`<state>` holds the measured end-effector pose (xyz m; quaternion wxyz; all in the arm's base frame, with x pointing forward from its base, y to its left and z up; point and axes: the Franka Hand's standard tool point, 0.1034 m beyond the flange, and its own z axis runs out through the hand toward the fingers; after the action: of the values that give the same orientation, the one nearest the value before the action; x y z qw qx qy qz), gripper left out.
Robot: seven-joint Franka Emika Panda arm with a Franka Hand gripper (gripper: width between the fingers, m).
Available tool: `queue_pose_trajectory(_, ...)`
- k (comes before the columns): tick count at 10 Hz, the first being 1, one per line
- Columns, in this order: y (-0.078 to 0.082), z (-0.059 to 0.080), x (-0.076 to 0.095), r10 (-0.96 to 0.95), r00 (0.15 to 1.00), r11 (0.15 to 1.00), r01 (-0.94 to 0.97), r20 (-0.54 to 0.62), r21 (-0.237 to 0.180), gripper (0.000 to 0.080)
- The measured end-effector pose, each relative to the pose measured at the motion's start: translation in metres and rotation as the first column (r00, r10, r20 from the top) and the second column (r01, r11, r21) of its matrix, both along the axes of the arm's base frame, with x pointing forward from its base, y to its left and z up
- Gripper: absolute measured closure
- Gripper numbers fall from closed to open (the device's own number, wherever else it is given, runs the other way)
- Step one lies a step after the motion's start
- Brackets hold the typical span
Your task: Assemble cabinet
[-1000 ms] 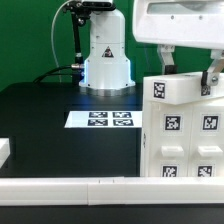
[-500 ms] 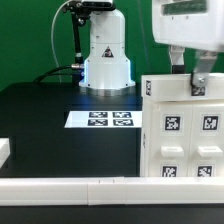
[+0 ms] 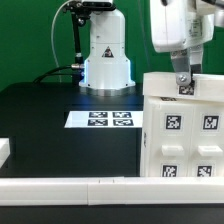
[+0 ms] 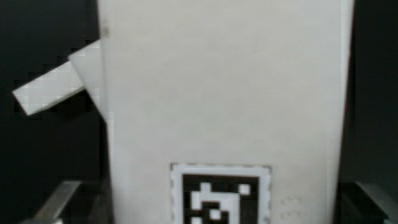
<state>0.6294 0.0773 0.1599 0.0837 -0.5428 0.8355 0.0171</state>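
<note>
Hand point(image 3: 184, 84) turned, cabinet point(image 3: 184, 130) upright

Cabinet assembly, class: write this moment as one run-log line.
stage: cabinet handling | gripper: at top edge of cabinet, grip unclear | marker board: flat on table

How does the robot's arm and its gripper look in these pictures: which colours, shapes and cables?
In the exterior view the arm's base is a white rounded housing with a small dark triangular sticker, and black cables run from its side. The hand above the cabinet is a white boxy body. The gripper has slim grey fingers.
</note>
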Motion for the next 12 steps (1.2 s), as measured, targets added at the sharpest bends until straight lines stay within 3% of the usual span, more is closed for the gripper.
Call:
queue_pose_trajectory(2, 0.0, 0.003, 0.001, 0.143, 0.99, 0.99, -0.143, 0.015, -0.014, 0.0034)
queue_pose_trajectory(4, 0.001, 0.013, 0.006, 0.448, 0.892, 0.894, -0.444, 0.058, -0.063, 0.0007)
queue_pose_trajectory(6, 0.018, 0.026, 0.004, 0.556, 0.83, 0.831, -0.554, 0.043, -0.056, 0.0002)
queue_pose_trajectory(8, 0.014, 0.023, 0.004, 0.681, 0.73, 0.731, -0.677, 0.047, -0.085, 0.0002)
queue_pose_trajectory(9, 0.014, 0.023, 0.004, 0.749, 0.661, 0.662, -0.742, 0.05, -0.102, 0.0002)
queue_pose_trajectory(11, 0.011, 0.022, 0.008, 0.952, 0.304, 0.306, -0.937, 0.036, -0.169, 0.0002)
queue_pose_trajectory(12, 0.011, 0.019, 0.009, 0.98, 0.195, 0.197, -0.966, 0.027, -0.169, 0.0002)
